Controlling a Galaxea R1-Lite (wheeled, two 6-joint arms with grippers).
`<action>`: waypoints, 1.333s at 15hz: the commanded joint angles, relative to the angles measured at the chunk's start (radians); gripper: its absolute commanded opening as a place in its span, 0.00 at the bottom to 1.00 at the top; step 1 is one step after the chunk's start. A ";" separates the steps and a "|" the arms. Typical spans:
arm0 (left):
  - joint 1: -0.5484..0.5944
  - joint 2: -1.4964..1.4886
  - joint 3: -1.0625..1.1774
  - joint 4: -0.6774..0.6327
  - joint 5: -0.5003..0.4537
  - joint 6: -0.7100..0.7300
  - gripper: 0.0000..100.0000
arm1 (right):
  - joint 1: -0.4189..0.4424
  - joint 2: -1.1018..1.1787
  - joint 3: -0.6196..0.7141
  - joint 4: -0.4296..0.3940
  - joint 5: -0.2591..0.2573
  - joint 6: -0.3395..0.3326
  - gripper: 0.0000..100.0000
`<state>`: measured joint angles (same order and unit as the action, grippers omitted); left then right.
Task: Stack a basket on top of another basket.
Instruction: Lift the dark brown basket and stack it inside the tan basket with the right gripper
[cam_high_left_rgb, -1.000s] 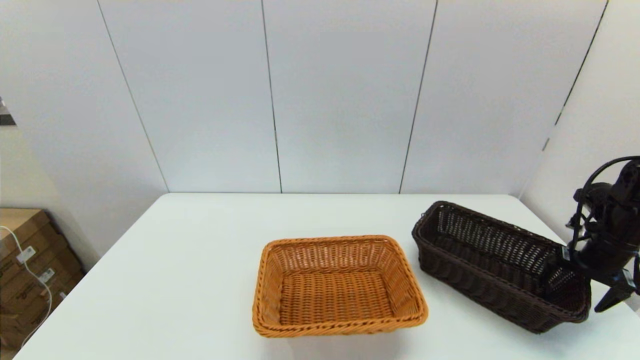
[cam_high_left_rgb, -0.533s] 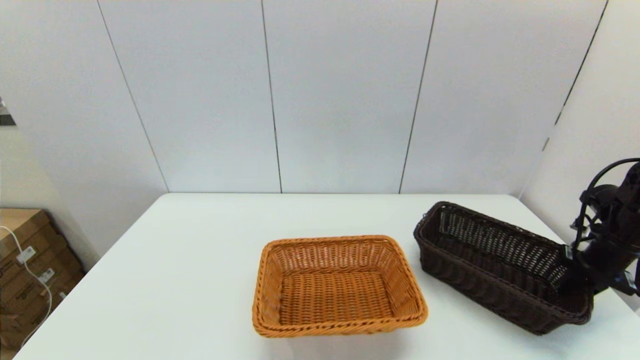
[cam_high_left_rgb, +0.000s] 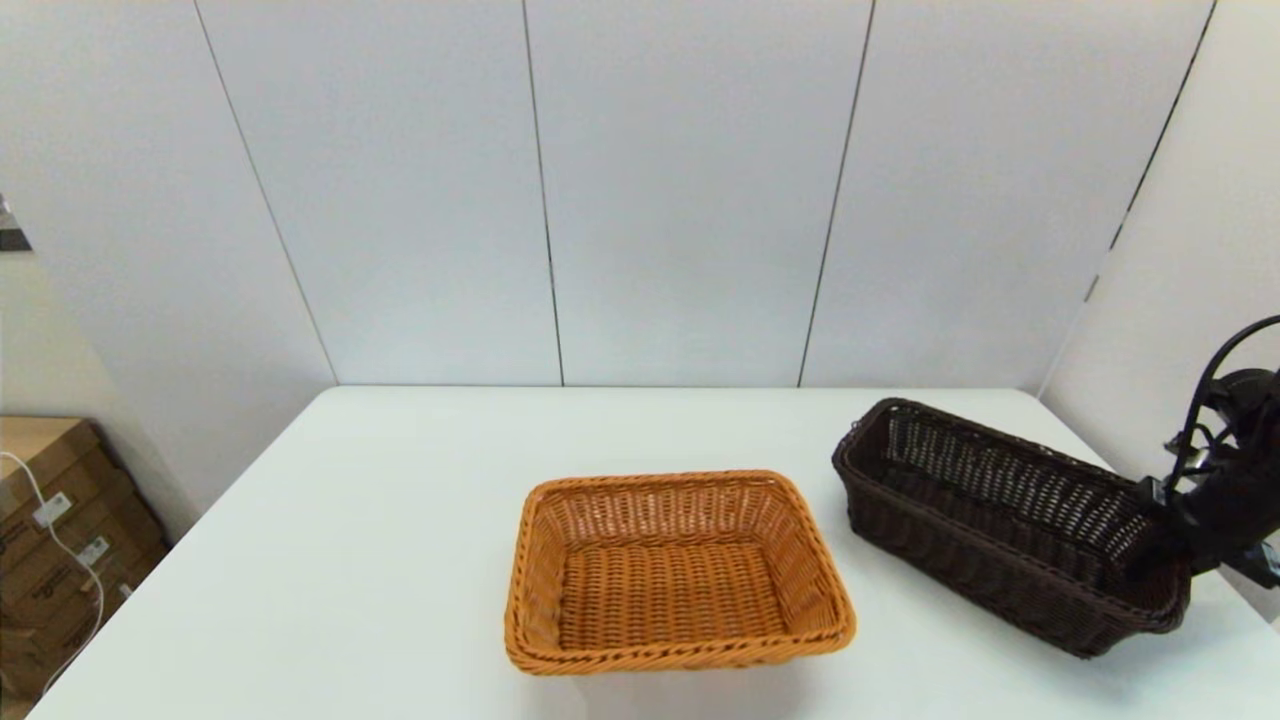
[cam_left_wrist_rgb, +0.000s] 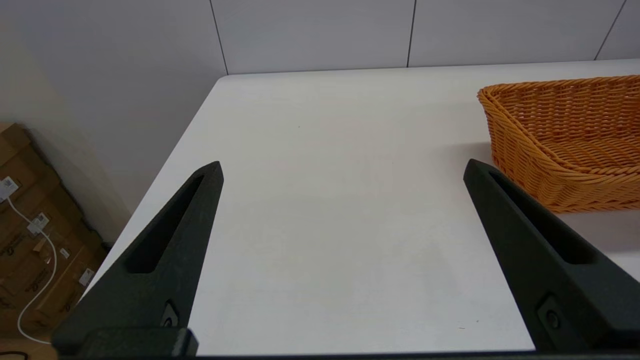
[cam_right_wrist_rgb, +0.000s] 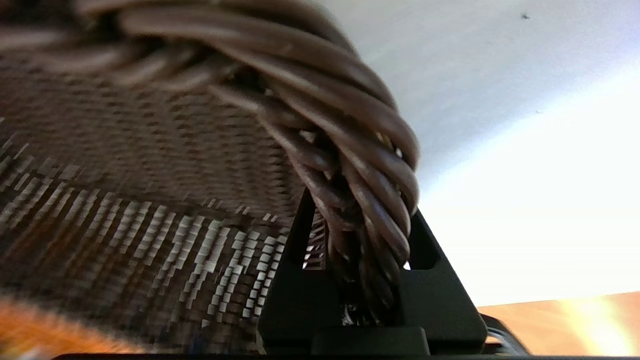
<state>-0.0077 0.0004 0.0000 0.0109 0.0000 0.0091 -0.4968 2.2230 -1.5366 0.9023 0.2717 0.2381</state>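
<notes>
Two baskets: dark brown basket (cam_high_left_rgb: 1010, 525), open-weave, at 3 o'clock of orange basket (cam_high_left_rgb: 675, 570); right gripper (cam_right_wrist_rgb: 357, 260) clamps its braided rim.

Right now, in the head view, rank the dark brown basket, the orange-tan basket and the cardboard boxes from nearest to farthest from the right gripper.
1. Dark brown basket: held at its rim by the right gripper, table's right.
2. Orange-tan basket: table's centre.
3. Cardboard boxes: off the table, far left.
</notes>
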 joint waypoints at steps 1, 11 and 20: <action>0.000 0.000 0.005 0.000 0.000 0.000 1.00 | -0.062 -0.003 -0.054 0.053 0.144 -0.006 0.00; 0.000 -0.002 0.005 0.000 0.000 0.000 1.00 | -0.141 -0.040 -0.238 0.441 0.389 -0.183 0.00; 0.000 -0.002 0.005 0.000 0.000 0.000 1.00 | 0.127 -0.293 -0.252 0.543 0.307 -0.181 0.00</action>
<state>-0.0077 0.0004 0.0000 0.0104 0.0000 0.0089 -0.4513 2.0098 -1.7834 1.4253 0.5951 0.0466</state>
